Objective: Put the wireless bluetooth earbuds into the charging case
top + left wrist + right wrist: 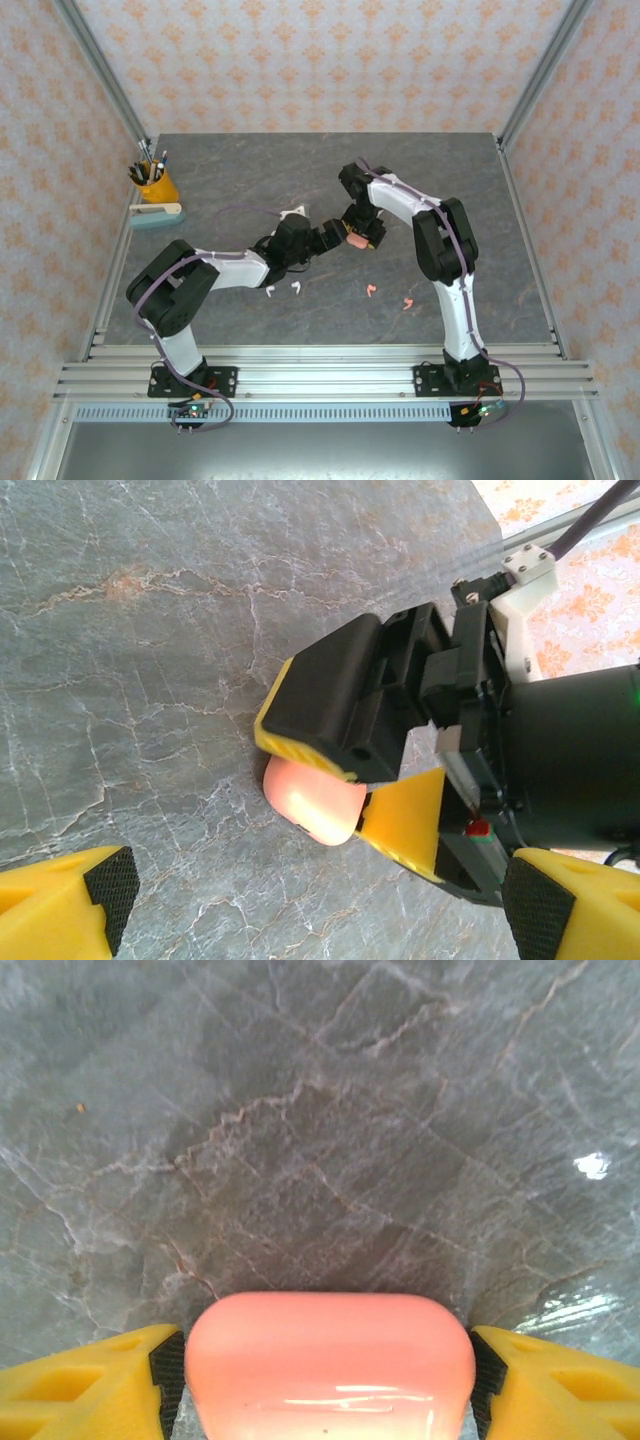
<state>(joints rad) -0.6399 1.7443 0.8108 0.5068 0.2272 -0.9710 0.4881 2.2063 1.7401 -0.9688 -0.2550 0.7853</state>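
Note:
A salmon-pink, pebble-like charging case [330, 1365] is closed and sits between the pads of my right gripper [325, 1360], which press on both its sides just above the grey table. In the top view that right gripper [360, 237] and the case [353, 241] are at the table's middle. My left gripper [325, 238] faces them from the left. Its fingers [70, 905] stand wide open with nothing between them, a short way from the case [310, 800]. Two white earbuds [283, 290] and two pink earbuds [371, 290] [407, 304] lie loose nearer the front.
A white camera mount sits just behind the left arm's wrist. A yellow pen cup [156, 186] and a teal-and-white stapler [157, 215] stand at the far left. Metal frame posts and patterned walls bound the table.

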